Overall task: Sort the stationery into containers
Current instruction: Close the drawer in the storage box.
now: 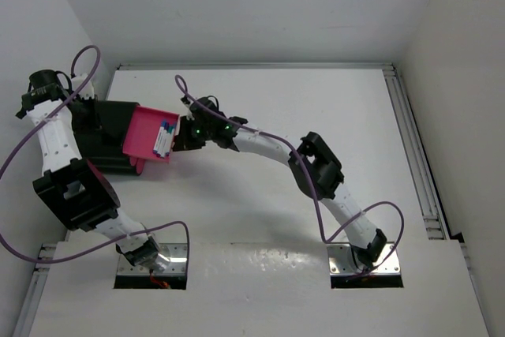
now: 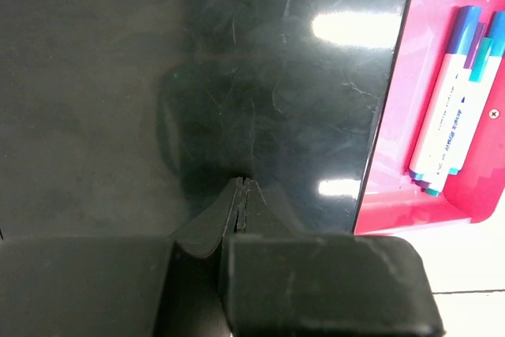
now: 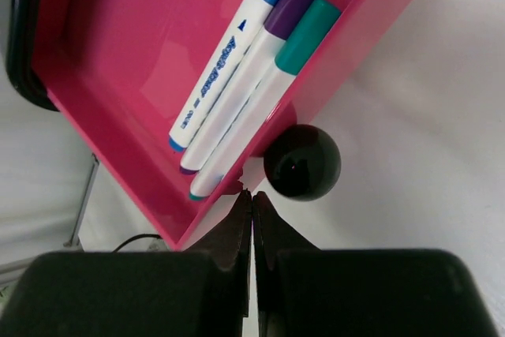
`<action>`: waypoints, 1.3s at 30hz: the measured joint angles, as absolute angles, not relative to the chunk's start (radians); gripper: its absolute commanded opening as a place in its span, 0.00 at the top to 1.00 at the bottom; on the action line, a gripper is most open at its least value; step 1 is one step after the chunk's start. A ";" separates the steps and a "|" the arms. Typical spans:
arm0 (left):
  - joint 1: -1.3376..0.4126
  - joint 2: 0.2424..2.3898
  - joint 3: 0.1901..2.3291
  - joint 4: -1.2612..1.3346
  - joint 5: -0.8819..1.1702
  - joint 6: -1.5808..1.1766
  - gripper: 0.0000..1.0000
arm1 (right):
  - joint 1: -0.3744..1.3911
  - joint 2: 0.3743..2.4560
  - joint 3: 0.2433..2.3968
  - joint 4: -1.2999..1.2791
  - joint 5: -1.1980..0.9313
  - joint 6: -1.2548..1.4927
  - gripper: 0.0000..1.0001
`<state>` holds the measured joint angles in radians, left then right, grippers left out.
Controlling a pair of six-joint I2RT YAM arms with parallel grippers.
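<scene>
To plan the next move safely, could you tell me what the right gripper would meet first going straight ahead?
Most likely the pink tray, its near wall: the shut right gripper sits right at it, perhaps touching; four pens lie just behind.

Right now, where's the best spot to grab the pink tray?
Probably the pink tray by the wall at the tail ends of the pens, from above, a jaw each side: it's thin and upright, and most of the floor beside it is bare.
</scene>
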<state>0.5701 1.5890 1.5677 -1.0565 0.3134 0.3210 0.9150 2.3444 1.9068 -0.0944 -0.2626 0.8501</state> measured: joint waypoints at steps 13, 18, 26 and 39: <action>0.573 1.546 1.491 -0.960 0.353 0.333 1.00 | 0.921 2.389 1.999 -0.066 -0.266 0.838 1.00; 0.573 1.541 1.481 -0.936 0.353 0.335 0.99 | 0.935 2.391 2.040 0.007 -0.271 0.823 1.00; 0.596 1.549 1.486 -0.941 0.410 0.355 0.99 | 0.971 2.459 2.100 0.121 -0.275 0.815 1.00; 0.615 1.528 1.526 -0.978 0.585 0.369 0.98 | 0.976 2.405 2.046 0.180 -0.352 0.673 0.63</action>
<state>0.6151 1.5284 1.5257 -0.9783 0.5854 0.3687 0.9764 2.4046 2.0457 0.1802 -0.3515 0.6727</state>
